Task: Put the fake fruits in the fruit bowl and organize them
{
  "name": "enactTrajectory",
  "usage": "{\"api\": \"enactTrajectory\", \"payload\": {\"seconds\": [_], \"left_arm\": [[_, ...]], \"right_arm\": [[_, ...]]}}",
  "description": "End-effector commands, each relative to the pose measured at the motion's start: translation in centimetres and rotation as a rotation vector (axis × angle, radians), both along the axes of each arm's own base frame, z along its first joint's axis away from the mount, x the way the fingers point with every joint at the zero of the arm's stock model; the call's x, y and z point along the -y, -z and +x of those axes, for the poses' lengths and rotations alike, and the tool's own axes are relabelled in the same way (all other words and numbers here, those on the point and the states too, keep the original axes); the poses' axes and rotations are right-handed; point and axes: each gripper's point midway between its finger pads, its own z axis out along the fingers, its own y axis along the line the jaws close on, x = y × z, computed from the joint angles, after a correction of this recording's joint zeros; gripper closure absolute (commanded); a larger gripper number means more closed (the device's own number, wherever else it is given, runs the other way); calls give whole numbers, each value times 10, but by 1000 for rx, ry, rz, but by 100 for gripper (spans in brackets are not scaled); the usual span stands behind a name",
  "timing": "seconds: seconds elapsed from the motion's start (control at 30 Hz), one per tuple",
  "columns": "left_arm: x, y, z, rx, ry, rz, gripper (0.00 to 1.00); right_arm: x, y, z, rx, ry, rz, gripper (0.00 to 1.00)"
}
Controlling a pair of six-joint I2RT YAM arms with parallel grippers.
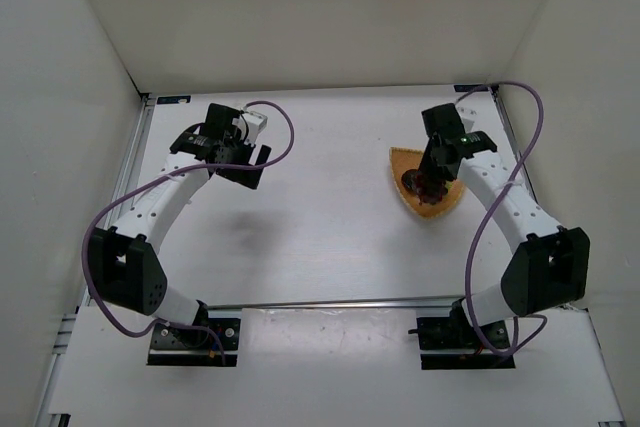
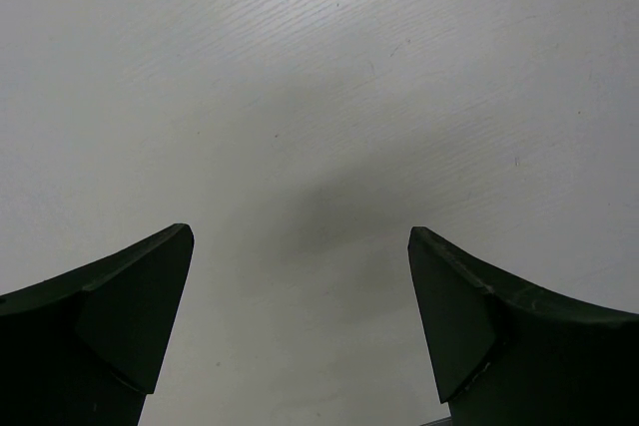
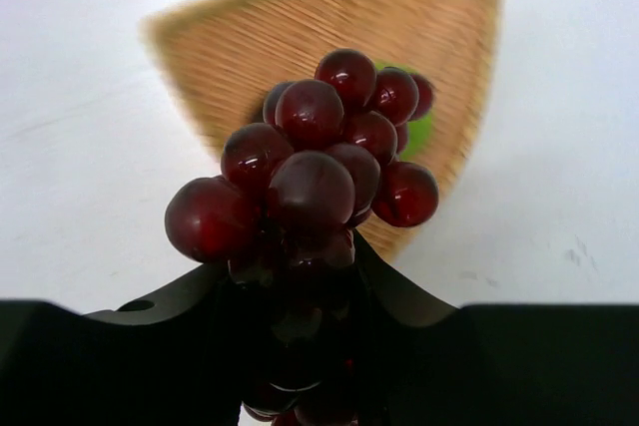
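My right gripper (image 3: 300, 276) is shut on the dark red-purple grape bunch (image 3: 319, 162) and holds it over the woven tan fruit bowl (image 3: 260, 27). In the top view the bunch (image 1: 418, 183) hangs under the right gripper (image 1: 432, 175) above the bowl (image 1: 402, 159). A sliver of the bright green fruit (image 3: 419, 132) shows in the bowl behind the grapes. The near-black round fruit shows in the left part of the bowl in the top view. My left gripper (image 2: 300, 276) is open and empty above bare table, left of centre in the top view (image 1: 245, 162).
White walls enclose the table on the left, back and right. The bowl stands near the right wall. A metal rail (image 1: 330, 305) runs along the near edge between the two arm bases.
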Motion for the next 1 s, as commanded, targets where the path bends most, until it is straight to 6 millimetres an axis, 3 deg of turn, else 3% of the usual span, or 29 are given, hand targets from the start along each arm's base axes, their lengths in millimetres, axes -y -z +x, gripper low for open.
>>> {"api": "enactTrajectory", "payload": {"seconds": [0.0, 0.03, 0.1, 0.2, 0.5, 0.7, 0.93, 0.97], "left_arm": [[3, -10, -5, 19, -3, -36, 0], [3, -10, -5, 19, -3, -36, 0], [3, -10, -5, 19, -3, -36, 0], [2, -5, -9, -1, -10, -35, 0], [1, 1, -13, -21, -26, -39, 0], [1, 5, -14, -30, -26, -37, 0], [2, 5, -15, -33, -21, -44, 0], [2, 5, -15, -33, -21, -44, 0]], "right_arm": [[32, 11, -16, -5, 198, 44, 75], [40, 22, -22, -22, 239, 50, 75], [55, 27, -23, -7, 321, 88, 76], [60, 30, -23, 8, 364, 119, 76], [45, 65, -4, -63, 379, 165, 76], [43, 76, 8, -84, 399, 168, 76], [42, 79, 15, -96, 393, 159, 65], [42, 79, 15, -96, 393, 159, 50]]}}
